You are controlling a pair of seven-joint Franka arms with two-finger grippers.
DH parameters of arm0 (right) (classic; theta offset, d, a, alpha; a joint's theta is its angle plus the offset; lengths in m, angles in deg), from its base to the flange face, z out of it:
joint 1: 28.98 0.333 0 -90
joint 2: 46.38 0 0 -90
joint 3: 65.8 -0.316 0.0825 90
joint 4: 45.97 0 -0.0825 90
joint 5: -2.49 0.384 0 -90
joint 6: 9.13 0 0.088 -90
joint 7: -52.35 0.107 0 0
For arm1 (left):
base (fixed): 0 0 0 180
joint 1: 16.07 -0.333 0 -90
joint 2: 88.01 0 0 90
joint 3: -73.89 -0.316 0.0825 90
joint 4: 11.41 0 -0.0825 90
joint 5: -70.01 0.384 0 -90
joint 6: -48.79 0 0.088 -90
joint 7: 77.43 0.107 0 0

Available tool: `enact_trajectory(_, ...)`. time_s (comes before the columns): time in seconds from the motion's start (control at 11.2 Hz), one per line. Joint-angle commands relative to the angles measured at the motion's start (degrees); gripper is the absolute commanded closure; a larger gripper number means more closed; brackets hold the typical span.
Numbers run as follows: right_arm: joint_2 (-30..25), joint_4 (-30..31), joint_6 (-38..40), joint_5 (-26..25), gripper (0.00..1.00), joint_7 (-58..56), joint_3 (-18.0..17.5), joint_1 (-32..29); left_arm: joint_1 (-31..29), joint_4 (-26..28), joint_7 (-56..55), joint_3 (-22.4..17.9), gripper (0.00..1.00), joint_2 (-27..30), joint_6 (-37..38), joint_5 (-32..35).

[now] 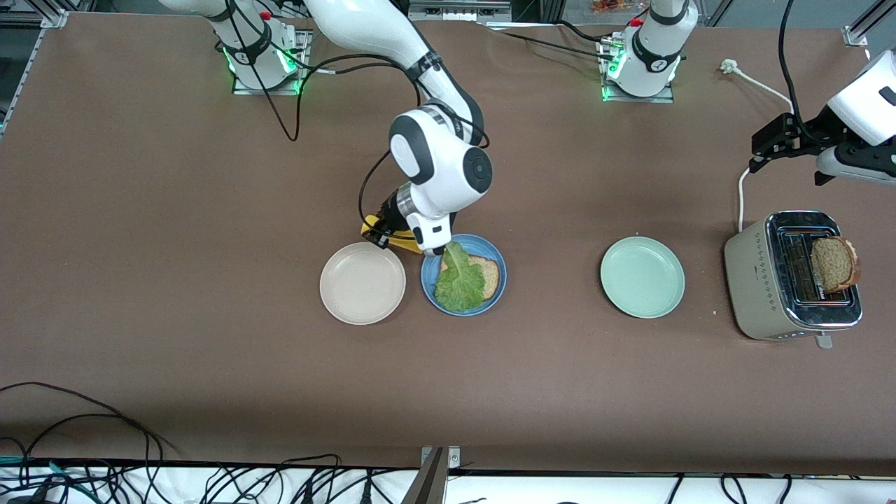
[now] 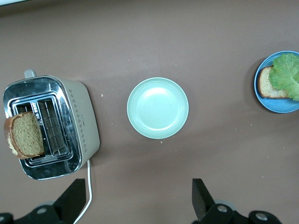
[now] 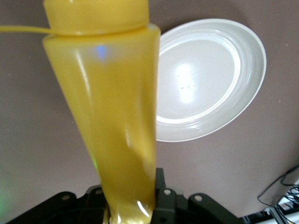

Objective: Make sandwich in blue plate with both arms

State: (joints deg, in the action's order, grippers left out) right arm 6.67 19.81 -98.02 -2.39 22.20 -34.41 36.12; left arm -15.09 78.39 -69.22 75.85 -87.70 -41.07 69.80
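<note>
Mustard over the sandwich plate

Right gripper fingers squeeze a yellow bottle at the blue plate's 10 o'clock; left gripper waits, fingers wide.

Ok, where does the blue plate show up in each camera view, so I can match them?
Front view: the blue plate sits mid-table, under the right arm's wrist, beside the beige-white plate.
Left wrist view: at the picture's edge, cut off, with a bread slice and lettuce leaf on it.
Right wrist view: not in it; only the beige-white plate and a yellow squeeze bottle show.
Shared landmark: the pale green plate, in the front and left wrist views.
</note>
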Motion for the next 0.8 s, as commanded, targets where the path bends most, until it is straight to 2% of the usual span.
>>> enact_trajectory(0.0,4.3,-4.9,2.2,-2.1,1.00,1.5,1.5,0.4,-0.1,-1.2,-0.4,0.1,0.00,-0.2,1.0,0.9)
enact_trajectory(0.71,5.0,-4.5,-0.5,-7.8,1.00,1.4,0.6,-1.3,-0.2,-1.2,-0.4,0.1,0.00,-0.2,1.0,0.9)
